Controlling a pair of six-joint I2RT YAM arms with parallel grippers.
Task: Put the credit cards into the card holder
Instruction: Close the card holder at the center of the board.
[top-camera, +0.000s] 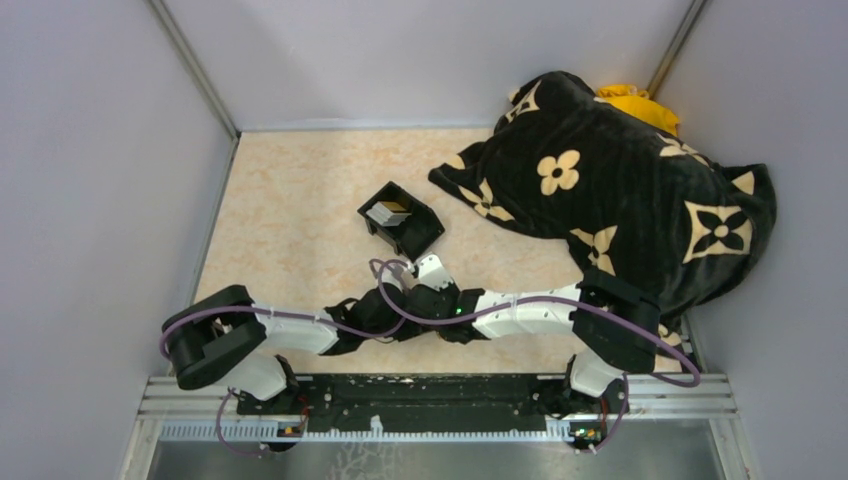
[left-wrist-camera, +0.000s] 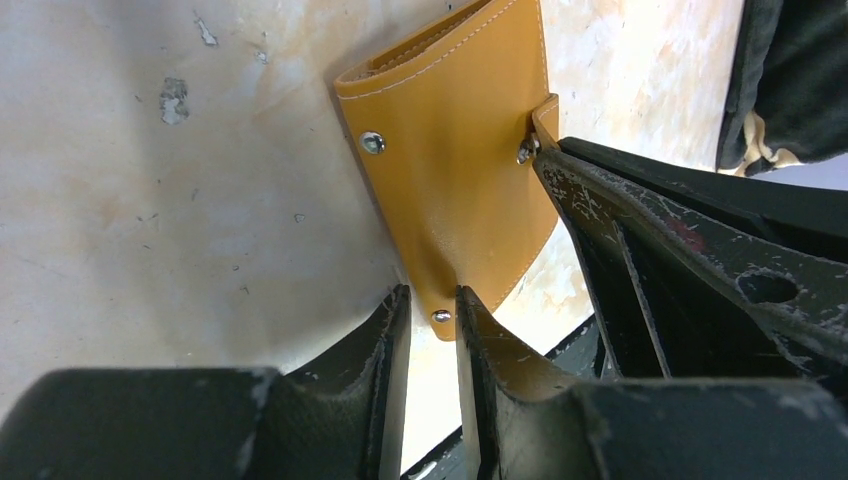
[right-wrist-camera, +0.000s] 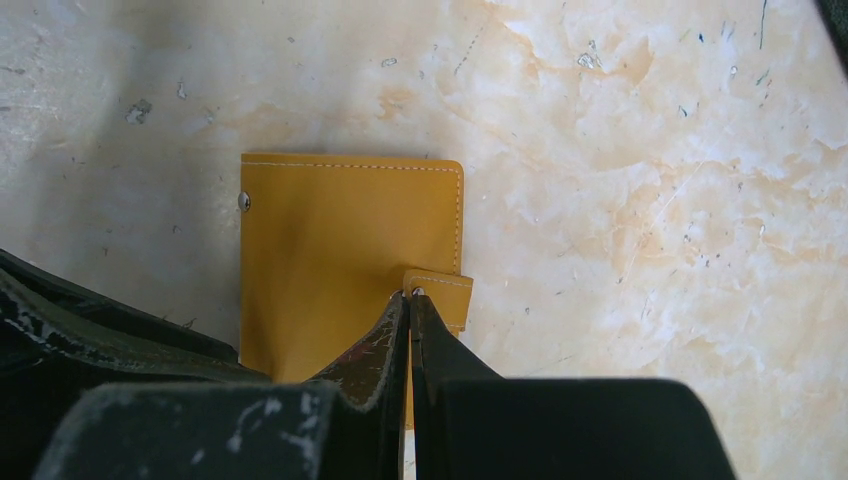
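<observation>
Right wrist, R gripper (right-wrist-camera: 411, 300) clamps card holder (right-wrist-camera: 340, 250)

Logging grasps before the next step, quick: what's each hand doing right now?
Left hand: closed on the holder, at its edge.
Right hand: closed on the holder's tab.

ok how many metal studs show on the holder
3 studs, left wrist view: one near the holder's left edge, one at its bottom corner between the left gripper's fingers, one on the tab by the right gripper. More may be hidden.
</observation>
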